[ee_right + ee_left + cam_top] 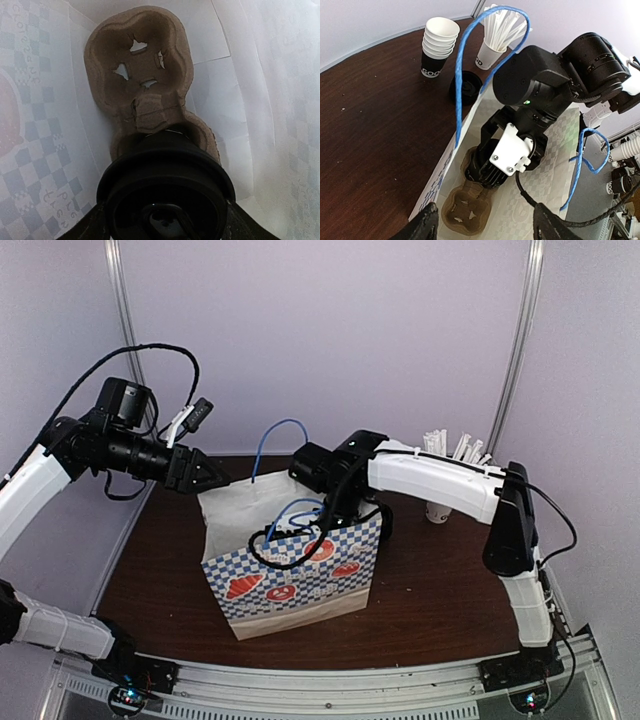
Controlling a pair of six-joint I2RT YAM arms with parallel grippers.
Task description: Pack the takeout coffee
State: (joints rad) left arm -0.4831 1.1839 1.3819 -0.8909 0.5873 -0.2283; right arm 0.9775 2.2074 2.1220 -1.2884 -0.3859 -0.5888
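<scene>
A checkered paper bag (300, 580) with blue rope handles (462, 65) stands open near the middle of the dark wooden table (430, 590), a little closer to the near edge than to the far one. The right arm bends down over the bag's mouth, and the right gripper (165, 222) is deep inside it. Its fingers (97, 222) press against both sides of the coffee cup (167, 195), gripping it just under the black sip lid. The cup stands upright in one pocket of a brown cardboard carrier (150, 107) that lies flat on the bag's white floor. The carrier's other pocket, farther from the wrist camera, is bare, with its cut tabs showing. The left gripper (485, 230) hangs above the bag's far left corner. Its fingers are spread wide with nothing between them, and its camera looks down past the bag's rim at the carrier and the right wrist. Whether one of its fingers touches the rim cannot be told. Beyond the bag, toward the far edge of the table, stands a stack of black paper cups (439, 45) with white insides. A short pile of black lids (466, 87) lies just beside it, and a white cup of wrapped straws (487, 57) stands near the pile on its right.
</scene>
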